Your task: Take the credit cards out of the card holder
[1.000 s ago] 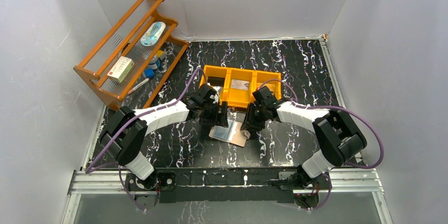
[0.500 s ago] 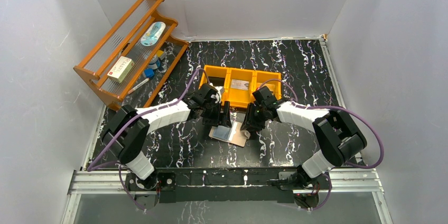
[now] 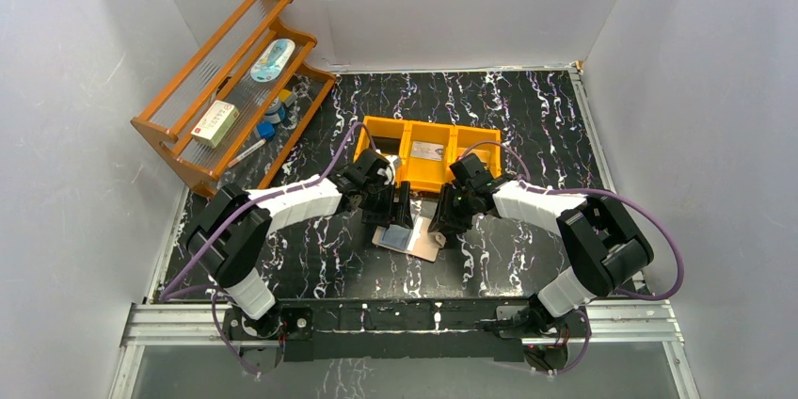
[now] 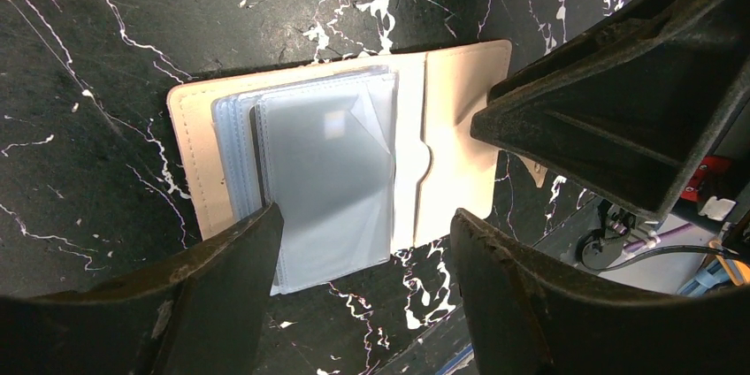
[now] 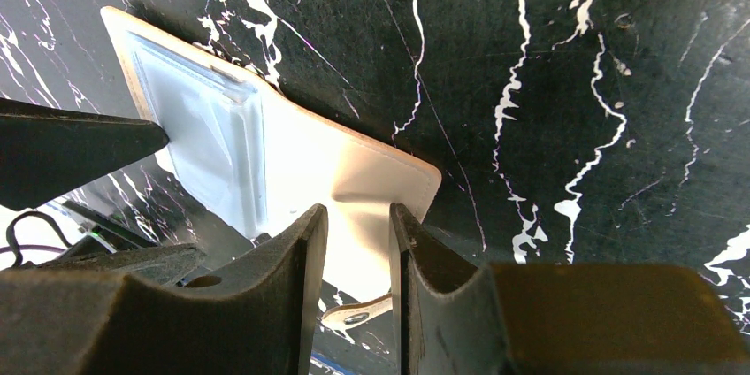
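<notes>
The card holder (image 3: 412,238) lies open and flat on the black marbled table, beige side flaps out. Its silvery-blue sleeve panels (image 4: 325,172) fan over the left half, and the plain right flap (image 4: 460,118) lies bare. No credit card shows clearly inside the sleeves. My left gripper (image 3: 396,214) hovers open over the sleeves (image 4: 364,223), holding nothing. My right gripper (image 3: 442,222) is down on the holder's right flap (image 5: 358,216), jaws a narrow gap apart with the flap (image 5: 354,172) showing between them. The closing tab (image 5: 358,312) sticks out below.
An orange three-compartment tray (image 3: 458,142) sits just behind the grippers, a grey card-like piece (image 3: 428,151) in its middle bin. A wooden rack (image 3: 231,88) with boxes and small items stands at the back left. White walls enclose the table.
The left arm has edged slightly right over the holder. The right arm and the holder have not moved.
</notes>
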You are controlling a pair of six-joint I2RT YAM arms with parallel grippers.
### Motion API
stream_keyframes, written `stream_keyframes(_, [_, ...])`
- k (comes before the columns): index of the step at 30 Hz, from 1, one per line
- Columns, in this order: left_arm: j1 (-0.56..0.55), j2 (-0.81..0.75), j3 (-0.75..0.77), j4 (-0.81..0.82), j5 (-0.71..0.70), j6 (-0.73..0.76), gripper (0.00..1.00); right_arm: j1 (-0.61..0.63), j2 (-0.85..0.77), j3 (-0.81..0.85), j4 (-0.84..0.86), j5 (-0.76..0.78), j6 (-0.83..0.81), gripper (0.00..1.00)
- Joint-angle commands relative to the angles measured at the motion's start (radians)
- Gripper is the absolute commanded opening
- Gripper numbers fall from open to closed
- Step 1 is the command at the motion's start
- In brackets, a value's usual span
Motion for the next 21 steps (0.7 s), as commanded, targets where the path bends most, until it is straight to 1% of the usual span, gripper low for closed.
stream_keyframes(1, [-0.003, 0.041, 0.009, -0.043, 0.012, 0.012, 0.69, 0.004, 0.001, 0.000, 0.042, 0.029, -0.004, 0.41])
stream_keyframes(6, [-0.004, 0.090, -0.004, 0.016, 0.122, -0.018, 0.68, 0.004, 0.006, 0.001, 0.047, 0.018, -0.004, 0.41])
stream_keyframes(9, [-0.005, 0.089, -0.024, 0.071, 0.167, -0.047, 0.68, 0.004, 0.008, -0.001, 0.059, 0.004, -0.003, 0.41])
stream_keyframes(11, [-0.005, 0.081, -0.026, 0.092, 0.174, -0.054, 0.68, 0.004, 0.005, 0.000, 0.070, -0.009, 0.000, 0.41])
stream_keyframes(17, [-0.005, 0.093, -0.024, 0.099, 0.190, -0.058, 0.66, 0.003, -0.010, 0.044, 0.091, -0.059, 0.004, 0.45])
stream_keyframes(21, [-0.005, 0.075, -0.041, 0.099, 0.169, -0.064, 0.65, 0.003, -0.034, 0.106, 0.035, -0.014, 0.009, 0.49])
